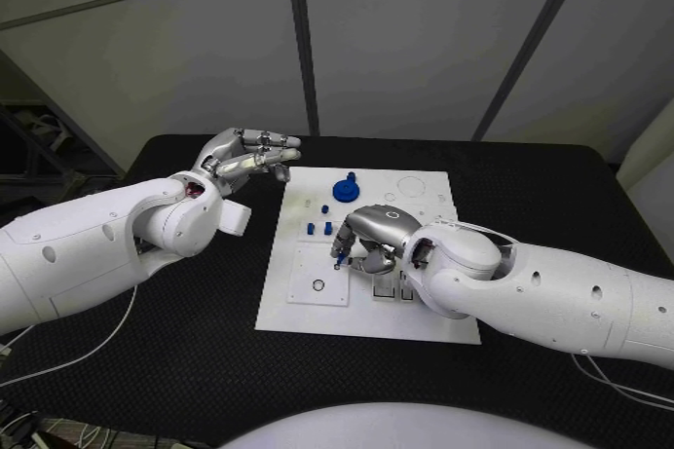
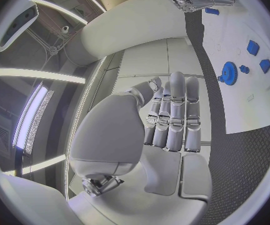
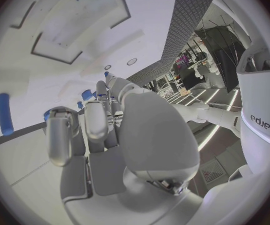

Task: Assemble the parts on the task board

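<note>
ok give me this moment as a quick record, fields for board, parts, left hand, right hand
board: white plate lying flat in the middle of the black table
parts: blue gear near the far end of the plate; a few small blue pieces just nearer than it
left hand: raised beside the plate's far left corner, fingers together, holding nothing
right hand: over the middle of the plate, fingers curled; a small blue piece shows at the fingertips, hold not clear

Robotics lab, black test table (image 1: 168, 371), grey wall panels (image 1: 407, 50), loose cables (image 1: 70, 356)
</note>
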Controlling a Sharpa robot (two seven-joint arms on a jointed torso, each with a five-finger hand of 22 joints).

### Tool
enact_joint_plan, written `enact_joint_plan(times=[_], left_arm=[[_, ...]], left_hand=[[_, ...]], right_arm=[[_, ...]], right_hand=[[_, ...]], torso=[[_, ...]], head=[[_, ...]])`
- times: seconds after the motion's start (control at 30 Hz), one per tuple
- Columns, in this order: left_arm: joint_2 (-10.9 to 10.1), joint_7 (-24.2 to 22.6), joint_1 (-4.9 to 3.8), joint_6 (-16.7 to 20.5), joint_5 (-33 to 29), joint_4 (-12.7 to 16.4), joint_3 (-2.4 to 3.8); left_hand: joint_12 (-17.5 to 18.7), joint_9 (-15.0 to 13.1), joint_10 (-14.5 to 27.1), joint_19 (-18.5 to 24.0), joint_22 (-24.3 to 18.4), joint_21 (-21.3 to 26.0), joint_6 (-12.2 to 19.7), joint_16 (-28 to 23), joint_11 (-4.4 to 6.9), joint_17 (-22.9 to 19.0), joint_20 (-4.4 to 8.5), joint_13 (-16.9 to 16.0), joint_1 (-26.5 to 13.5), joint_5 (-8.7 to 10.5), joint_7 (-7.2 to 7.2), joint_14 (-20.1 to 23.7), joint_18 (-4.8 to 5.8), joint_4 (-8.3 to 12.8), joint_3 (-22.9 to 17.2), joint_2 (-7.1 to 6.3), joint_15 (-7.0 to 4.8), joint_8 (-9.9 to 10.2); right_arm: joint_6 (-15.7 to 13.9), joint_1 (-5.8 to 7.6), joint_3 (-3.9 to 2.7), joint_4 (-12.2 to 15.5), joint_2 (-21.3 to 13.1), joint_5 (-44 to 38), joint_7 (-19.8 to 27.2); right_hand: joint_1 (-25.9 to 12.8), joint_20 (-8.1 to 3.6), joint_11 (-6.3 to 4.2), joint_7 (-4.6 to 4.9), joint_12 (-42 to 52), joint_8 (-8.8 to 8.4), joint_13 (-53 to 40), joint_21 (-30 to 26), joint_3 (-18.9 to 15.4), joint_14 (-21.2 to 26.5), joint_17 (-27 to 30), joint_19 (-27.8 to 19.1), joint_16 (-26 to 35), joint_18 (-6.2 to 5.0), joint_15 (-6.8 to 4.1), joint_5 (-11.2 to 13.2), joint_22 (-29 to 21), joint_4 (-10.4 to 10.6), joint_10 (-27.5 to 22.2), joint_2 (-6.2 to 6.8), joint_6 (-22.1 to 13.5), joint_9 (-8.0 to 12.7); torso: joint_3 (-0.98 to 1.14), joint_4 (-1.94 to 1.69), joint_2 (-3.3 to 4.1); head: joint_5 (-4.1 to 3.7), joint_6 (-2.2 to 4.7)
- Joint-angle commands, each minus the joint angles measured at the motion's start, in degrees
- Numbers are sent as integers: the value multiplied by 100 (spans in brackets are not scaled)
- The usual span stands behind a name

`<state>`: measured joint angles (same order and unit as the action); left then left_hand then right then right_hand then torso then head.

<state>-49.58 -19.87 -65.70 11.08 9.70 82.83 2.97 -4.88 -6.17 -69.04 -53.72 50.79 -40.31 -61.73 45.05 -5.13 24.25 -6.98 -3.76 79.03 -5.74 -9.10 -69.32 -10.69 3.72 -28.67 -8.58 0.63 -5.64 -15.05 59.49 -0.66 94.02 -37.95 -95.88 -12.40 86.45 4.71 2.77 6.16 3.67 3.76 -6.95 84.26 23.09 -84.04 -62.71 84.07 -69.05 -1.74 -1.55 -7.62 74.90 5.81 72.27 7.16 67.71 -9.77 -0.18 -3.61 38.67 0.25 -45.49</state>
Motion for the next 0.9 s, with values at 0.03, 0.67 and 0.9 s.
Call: enact_joint_plan(times=[0.03,0.67,0.9], left_arm=[[0,-7,-6,-73,-50,7,3],[10,19,-6,-115,-50,-26,3],[7,30,-6,-125,-50,-33,2]], left_hand=[[-29,-5,-36,-33,-4,4,-38,-24,-15,-7,18,-6,-9,-36,2,-23,22,1,19,56,2,-16],[-27,-4,-34,-35,-5,7,-37,-29,-15,-10,18,-6,-12,-37,2,-26,22,1,22,62,3,-14],[-27,-4,-34,-35,-5,7,-37,-29,-15,-10,18,-6,-12,-37,2,-26,22,1,22,62,3,-14]], right_arm=[[91,0,0,10,24,-86,15],[215,-26,6,-105,145,-274,-42],[298,-27,9,-143,159,-312,-73]], right_hand=[[-58,-31,17,22,-17,1,12,23,44,-142,3,309,22,31,-29,-11,1104,-7,-17,-22,22,-4],[-70,-32,20,24,-16,1,16,22,51,-141,6,308,21,31,-29,-14,1103,-9,-20,-22,19,-3],[-70,-32,20,24,-16,1,16,22,51,-141,6,308,21,31,-29,-14,1103,-9,-20,-22,19,-3]], torso=[[-5,-7,-5],[-6,-3,-6],[-5,-4,-6]], head=[[6,-19],[25,-59],[26,-66]])
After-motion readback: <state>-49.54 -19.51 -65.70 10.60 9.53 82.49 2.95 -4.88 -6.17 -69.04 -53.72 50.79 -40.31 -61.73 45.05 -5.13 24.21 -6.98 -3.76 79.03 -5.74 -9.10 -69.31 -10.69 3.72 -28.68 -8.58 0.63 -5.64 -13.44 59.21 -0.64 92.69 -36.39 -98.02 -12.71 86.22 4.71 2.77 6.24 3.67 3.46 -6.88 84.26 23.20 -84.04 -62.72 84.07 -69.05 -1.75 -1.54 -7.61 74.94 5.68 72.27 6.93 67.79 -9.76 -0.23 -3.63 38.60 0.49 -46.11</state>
